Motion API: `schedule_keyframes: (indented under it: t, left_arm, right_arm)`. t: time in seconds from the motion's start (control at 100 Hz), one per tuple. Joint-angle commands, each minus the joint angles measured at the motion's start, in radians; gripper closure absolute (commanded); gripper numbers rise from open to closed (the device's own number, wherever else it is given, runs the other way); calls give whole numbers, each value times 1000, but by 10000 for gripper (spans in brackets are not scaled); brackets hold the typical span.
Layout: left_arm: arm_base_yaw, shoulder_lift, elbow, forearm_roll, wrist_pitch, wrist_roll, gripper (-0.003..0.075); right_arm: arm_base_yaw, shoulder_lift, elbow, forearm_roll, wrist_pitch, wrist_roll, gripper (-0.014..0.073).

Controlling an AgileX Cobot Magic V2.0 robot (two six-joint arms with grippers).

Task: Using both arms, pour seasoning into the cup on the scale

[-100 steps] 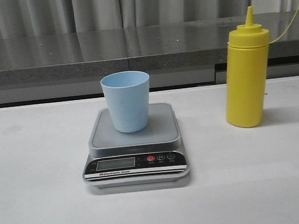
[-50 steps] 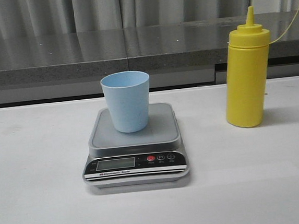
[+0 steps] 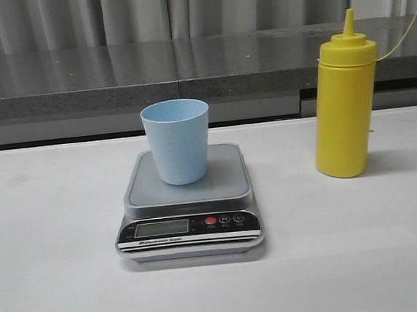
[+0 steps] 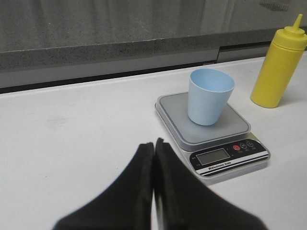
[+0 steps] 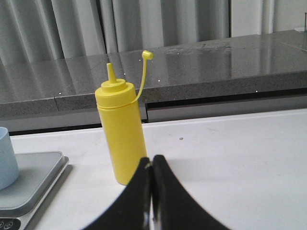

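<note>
A pale blue cup (image 3: 177, 140) stands upright on the platform of a silver-grey scale (image 3: 188, 201) at the table's middle. A tall yellow seasoning bottle (image 3: 344, 111) stands upright on the table to the right of the scale, its small tip cap hanging off on a thin strap. In the left wrist view my left gripper (image 4: 154, 143) is shut and empty, short of the scale (image 4: 211, 134) and cup (image 4: 209, 96). In the right wrist view my right gripper (image 5: 151, 160) is shut and empty, just in front of the bottle (image 5: 121, 136). Neither gripper shows in the front view.
A grey stone counter ledge (image 3: 186, 70) runs along the table's far edge, with grey curtains behind it. The white table (image 3: 47, 236) spreads to the left of the scale and in front of it.
</note>
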Motion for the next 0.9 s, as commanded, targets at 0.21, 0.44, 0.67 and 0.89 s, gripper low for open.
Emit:
schedule_keyframes:
  t: [0.21,0.44,0.67,0.89]
  left_arm:
    - [0,13,-26,-18,-71,-9,741]
    - [0,13,-26,-18,-71,-9,741]
    - [0,13,-26,-18,-71,-9,741]
    - [0,13,-26,-18,-71,-9,741]
  right_arm:
    - [-18,-38,-17,-22,-3,1,653]
    - [-17,-38,-18,-39,-2,1,653]
    - [-17,-38,-18,-39,-2,1,653]
    - [-17,-38,-18,-39,-2,1,653]
